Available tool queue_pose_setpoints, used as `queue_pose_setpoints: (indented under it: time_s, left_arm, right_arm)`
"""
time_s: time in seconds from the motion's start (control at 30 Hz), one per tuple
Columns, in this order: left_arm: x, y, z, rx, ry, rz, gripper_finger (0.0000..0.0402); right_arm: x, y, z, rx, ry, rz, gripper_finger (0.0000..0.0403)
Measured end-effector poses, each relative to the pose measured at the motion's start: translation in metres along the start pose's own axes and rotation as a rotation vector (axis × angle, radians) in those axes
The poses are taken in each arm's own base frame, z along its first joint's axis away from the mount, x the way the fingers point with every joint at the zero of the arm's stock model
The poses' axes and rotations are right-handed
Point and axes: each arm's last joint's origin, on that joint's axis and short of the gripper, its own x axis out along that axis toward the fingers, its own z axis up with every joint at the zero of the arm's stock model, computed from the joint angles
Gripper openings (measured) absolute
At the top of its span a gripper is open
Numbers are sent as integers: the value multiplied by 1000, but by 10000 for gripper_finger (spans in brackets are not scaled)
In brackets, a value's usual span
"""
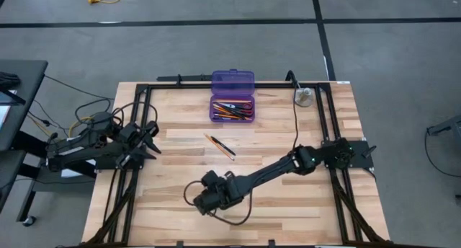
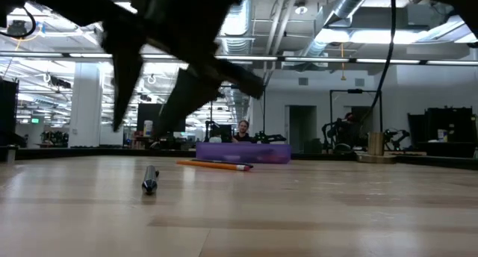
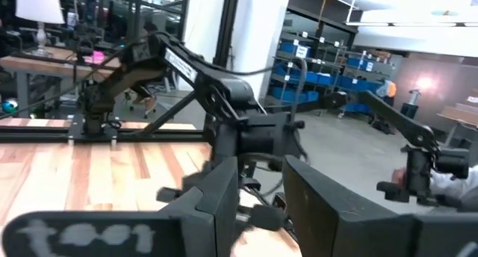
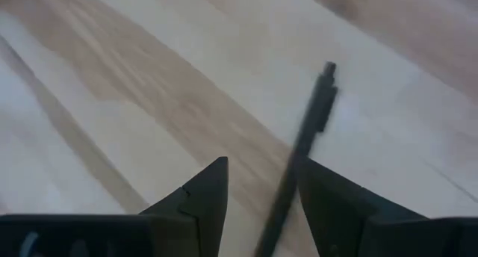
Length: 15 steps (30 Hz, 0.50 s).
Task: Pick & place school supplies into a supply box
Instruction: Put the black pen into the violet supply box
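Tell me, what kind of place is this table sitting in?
Probably a robotics lab in an open industrial hall. Exposed ceiling ducts run overhead, blue storage shelving lines the back, and another robot arm rig stands beyond the wooden table.

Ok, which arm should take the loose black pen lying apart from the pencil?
Right. Its gripper hangs open over that pen, a finger on either side of it, while the left gripper waits near the left edge of the table, farther away.
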Motion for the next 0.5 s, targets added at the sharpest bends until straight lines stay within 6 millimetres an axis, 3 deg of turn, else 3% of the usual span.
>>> queue_pose_setpoints:
  time_s: [0.5]
  left_arm:
    - [0,0,0,0,-1,5,96]
  right_arm:
    - [6,-1,-4,-26,-71,-55,137]
